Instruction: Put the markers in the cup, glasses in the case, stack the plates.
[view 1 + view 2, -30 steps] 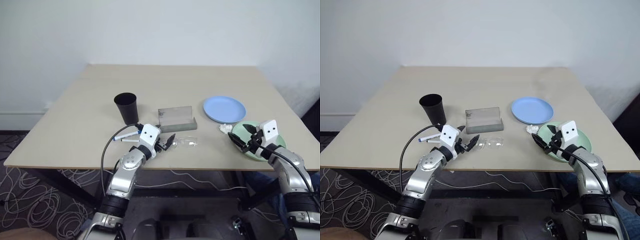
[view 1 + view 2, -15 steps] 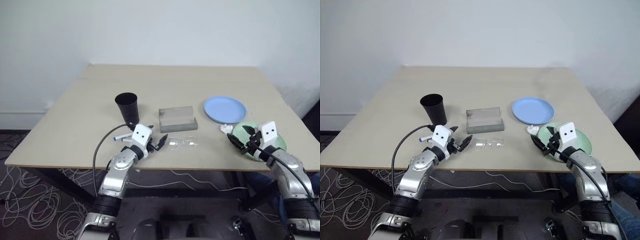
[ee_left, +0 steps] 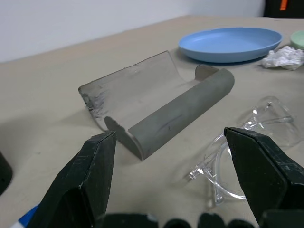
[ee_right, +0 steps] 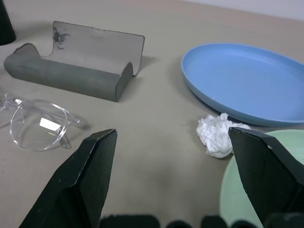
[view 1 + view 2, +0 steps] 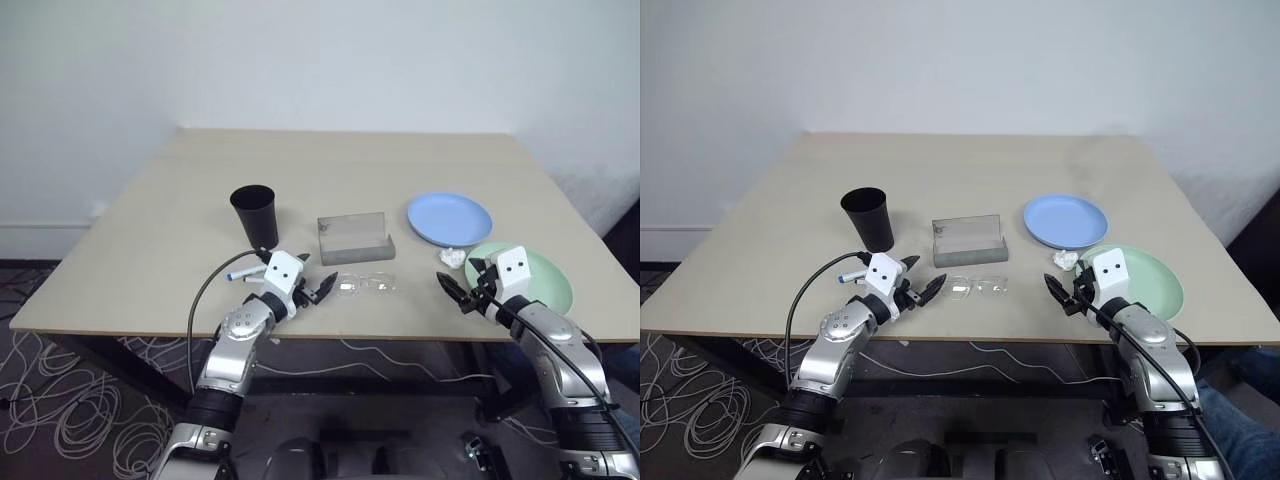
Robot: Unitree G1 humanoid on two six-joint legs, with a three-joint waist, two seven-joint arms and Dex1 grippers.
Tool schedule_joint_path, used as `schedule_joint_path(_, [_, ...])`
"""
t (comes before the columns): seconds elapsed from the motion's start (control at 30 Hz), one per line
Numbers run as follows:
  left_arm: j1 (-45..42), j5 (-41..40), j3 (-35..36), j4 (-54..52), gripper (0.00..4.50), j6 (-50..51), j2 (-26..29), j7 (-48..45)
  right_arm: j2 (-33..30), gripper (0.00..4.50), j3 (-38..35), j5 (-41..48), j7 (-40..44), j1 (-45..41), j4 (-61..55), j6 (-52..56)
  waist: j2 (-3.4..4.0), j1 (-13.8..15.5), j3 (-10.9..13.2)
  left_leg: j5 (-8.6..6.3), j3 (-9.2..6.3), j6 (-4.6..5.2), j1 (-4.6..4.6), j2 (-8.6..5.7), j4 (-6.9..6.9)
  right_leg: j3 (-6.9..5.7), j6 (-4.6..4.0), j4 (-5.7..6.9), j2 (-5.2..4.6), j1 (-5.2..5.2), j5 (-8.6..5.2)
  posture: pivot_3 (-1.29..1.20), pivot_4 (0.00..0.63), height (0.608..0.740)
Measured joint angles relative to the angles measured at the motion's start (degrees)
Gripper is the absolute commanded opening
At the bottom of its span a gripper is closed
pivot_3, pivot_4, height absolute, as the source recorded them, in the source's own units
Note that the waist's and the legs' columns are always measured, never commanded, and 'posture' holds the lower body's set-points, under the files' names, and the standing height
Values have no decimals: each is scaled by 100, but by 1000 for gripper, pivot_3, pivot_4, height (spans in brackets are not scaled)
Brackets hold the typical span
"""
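right gripper: the black two-fingered right gripper (image 5: 1062, 292) has slid in off the mint green round plate (image 5: 1152, 282) toward the middle of the table since a second ago, jaws spread wide, holding nothing

left gripper: the black two-fingered left gripper (image 5: 316, 289) pulled back a bit toward the markers early on and has sat still since, fingers spread, empty too, tips aimed at the glasses

what that means: looks like the robot's lining the left hand up on the glasses-and-case job and the right on the green plate, nothing has actually been picked up or put away yet

glasses: the small clear-framed eyeglasses (image 5: 365, 285) lie flat on the table just past the left fingertips, right in front of the case, not in it

case: the grey curved glasses case (image 5: 354, 238) sits open with its back panel standing up, so it's ready to take them

markers: the thin white markers with blue caps (image 5: 244, 274) lie beside the left wrist, partly hidden by it, at the foot of the tall black tapered cup (image 5: 254, 214), which stands upright

plates: the light blue round plate (image 5: 449, 217) and the green one sit side by side, unstacked, with a crumpled white paper wad (image 4: 218, 133) between them

surface: a plain beige tabletop (image 5: 340, 170)

room: white wall (image 5: 320, 60) behind, cables coiled on a dark floor (image 5: 60, 410)
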Motion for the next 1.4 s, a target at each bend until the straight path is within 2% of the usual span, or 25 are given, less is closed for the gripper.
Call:
schedule_joint_path(0.2, [2, -1, -3, -89, 3817, 2, -16, -23, 14, 4083, 248, -466, -750, -322, -224, 1204, 0, 0, 0, 0, 0, 0, 0, 2, -1, -1, -10, 0, 0, -2, 5, 0, 0, 734])
schedule_joint_path(0.4, [1, 0, -4, -88, 3817, 3, -28, -32, 91, 4083, 600, -744, -1093, -358, -345, 1992, -1, 0, 0, 0, 1, 0, -8, -1, -3, 0, -8, 0, -1, -8, 5, 0, 0, 734])
schedule_joint_path(0.63, [0, 0, -7, -88, 3817, 6, -53, -61, 152, 4083, 801, -1306, -1582, -578, -27, 2072, -1, -2, 0, 2, 2, 1, -7, -1, -2, -2, 14, 0, -1, -7, -7, 0, 0, 734])
schedule_joint_path(0.9, [-13, 3, -5, -88, 3817, 6, -53, -81, 310, 4083, 824, -1516, -1800, -735, 365, 2039, -1, -3, 0, 2, 2, 0, -7, -2, -3, -1, 15, 0, -1, -7, -7, 0, 0, 734])
schedule_joint_path(0.93, [-15, 3, -5, -88, 3854, 6, -53, -81, 318, 3790, 823, -1518, -1820, -745, 394, 2015, -1, -3, 0, 2, 2, 0, -7, -2, -3, -2, 16, 0, -1, -6, -8, 0, 0, 734])
schedule_joint_path(1.0, [-16, 3, -5, -88, 3854, 6, -53, -81, 348, 3485, 820, -1525, -1865, -750, 446, 1966, -1, -3, 0, 2, 2, 0, -7, -2, -2, -1, 16, 0, -1, -6, -7, 0, 0, 734])
schedule_joint_path(1.33, [-17, 5, -5, -88, 3854, 6, -50, -80, 364, 68, 812, -1744, -2088, -871, 766, 1833, -1, -1, 0, 5, 3, 5, -7, -6, -2, -1, 22, 0, -6, -6, -4, 0, 0, 734])
schedule_joint_path(1.4, [-21, 5, -6, -88, 3854, 6, -51, -80, 360, 27, 796, -1785, -2128, -905, 818, 1803, -4, -3, -1, 5, 3, 5, -7, -5, -2, -1, 24, 0, -6, -6, -3, 0, 0, 734])
